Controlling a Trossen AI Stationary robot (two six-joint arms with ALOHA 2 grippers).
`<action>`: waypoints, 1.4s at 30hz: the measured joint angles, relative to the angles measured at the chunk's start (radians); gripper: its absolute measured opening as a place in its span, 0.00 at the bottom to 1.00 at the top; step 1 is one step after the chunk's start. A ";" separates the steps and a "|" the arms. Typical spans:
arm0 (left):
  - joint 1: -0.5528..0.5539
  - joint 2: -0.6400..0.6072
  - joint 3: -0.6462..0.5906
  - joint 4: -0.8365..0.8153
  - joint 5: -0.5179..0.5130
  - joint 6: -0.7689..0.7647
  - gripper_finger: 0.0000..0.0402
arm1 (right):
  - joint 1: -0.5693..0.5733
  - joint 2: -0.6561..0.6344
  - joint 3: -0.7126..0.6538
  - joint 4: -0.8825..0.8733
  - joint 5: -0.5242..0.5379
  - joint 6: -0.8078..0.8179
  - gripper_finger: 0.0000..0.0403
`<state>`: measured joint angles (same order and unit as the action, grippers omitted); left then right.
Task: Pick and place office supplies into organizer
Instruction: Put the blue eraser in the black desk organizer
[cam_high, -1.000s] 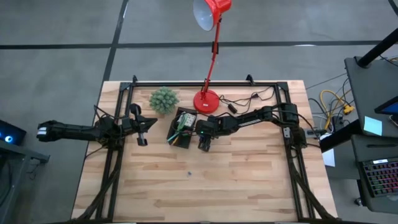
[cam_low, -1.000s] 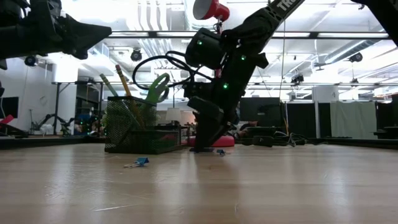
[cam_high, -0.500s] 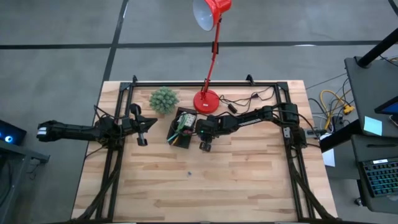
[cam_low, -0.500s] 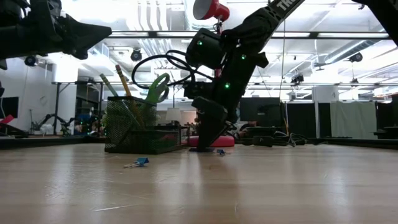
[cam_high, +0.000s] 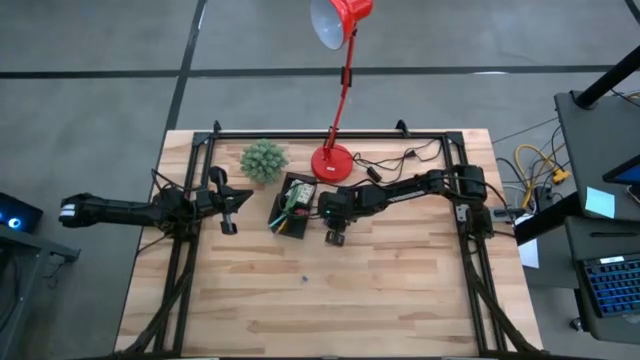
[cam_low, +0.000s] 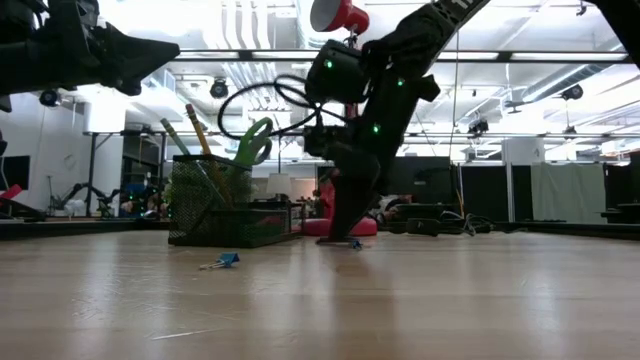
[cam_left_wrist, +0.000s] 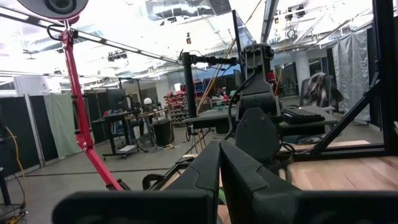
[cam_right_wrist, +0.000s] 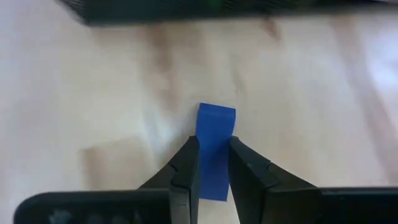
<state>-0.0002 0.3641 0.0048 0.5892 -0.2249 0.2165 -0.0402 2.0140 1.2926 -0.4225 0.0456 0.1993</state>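
Organizer (cam_high: 291, 208) beside lamp (cam_high: 334, 160), plant (cam_high: 263, 160) (spiky)

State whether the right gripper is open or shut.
Shut on the small blue piece: the right gripper has its fingers pressed against both sides of it, on the table beside the organizer.

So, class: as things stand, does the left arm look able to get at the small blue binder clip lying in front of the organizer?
Probably yes. The left gripper hangs raised beside the organizer, and bare table lies around the blue clip; the right gripper is busy on another blue piece.
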 joint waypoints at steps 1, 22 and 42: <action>0.000 0.000 0.000 0.000 0.000 0.000 0.00 | 0.002 -0.005 0.000 0.008 -0.023 0.003 0.15; 0.000 0.000 0.000 0.001 0.000 0.000 0.00 | 0.033 -0.013 0.005 0.324 -0.109 -0.062 0.14; 0.000 0.000 0.000 0.001 0.000 0.000 0.00 | 0.033 0.004 0.007 0.488 0.140 -0.084 0.14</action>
<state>-0.0006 0.3641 0.0048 0.5904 -0.2252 0.2169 -0.0071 2.0183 1.2995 0.0652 0.1853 0.1158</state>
